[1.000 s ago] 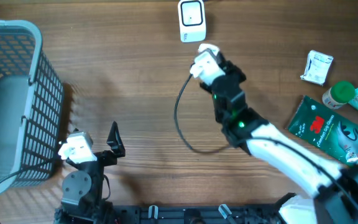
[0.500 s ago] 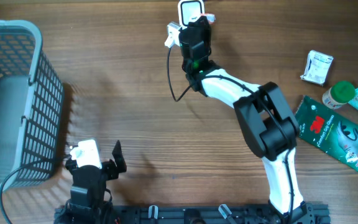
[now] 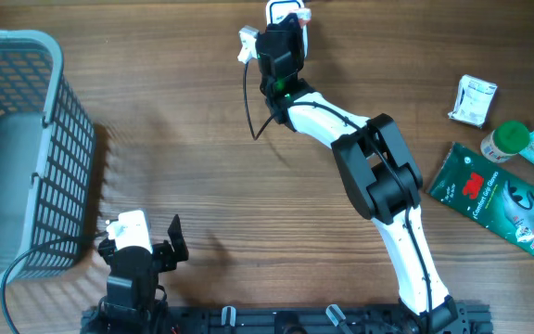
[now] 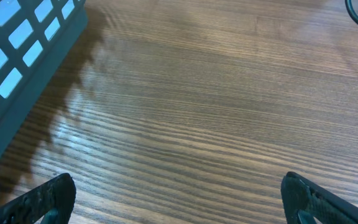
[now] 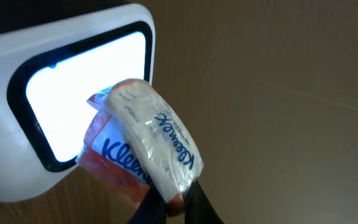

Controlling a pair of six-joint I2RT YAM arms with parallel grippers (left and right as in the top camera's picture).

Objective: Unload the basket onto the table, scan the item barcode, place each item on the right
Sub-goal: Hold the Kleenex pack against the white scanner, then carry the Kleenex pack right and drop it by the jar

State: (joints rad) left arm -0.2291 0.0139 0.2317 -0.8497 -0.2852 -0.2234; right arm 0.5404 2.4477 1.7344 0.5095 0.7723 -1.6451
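Right wrist view: the right jaws clamp the Kleenex pack (image 5: 145, 140) by its end, in front of the lit scanner (image 5: 61, 93) — the left jaws stand wide apart over the surface (image 4: 197, 112) near the basket (image 4: 17, 68)

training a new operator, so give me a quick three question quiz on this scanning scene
1. True or false: the right gripper is shut on the white plastic-wrapped Kleenex tissue pack.
2. Relative to the lit window of the white box scanner, the pack is: A in front; B behind; C far aside.
3. Is the left gripper open or shut?
Key: 1 true; 2 A; 3 open.
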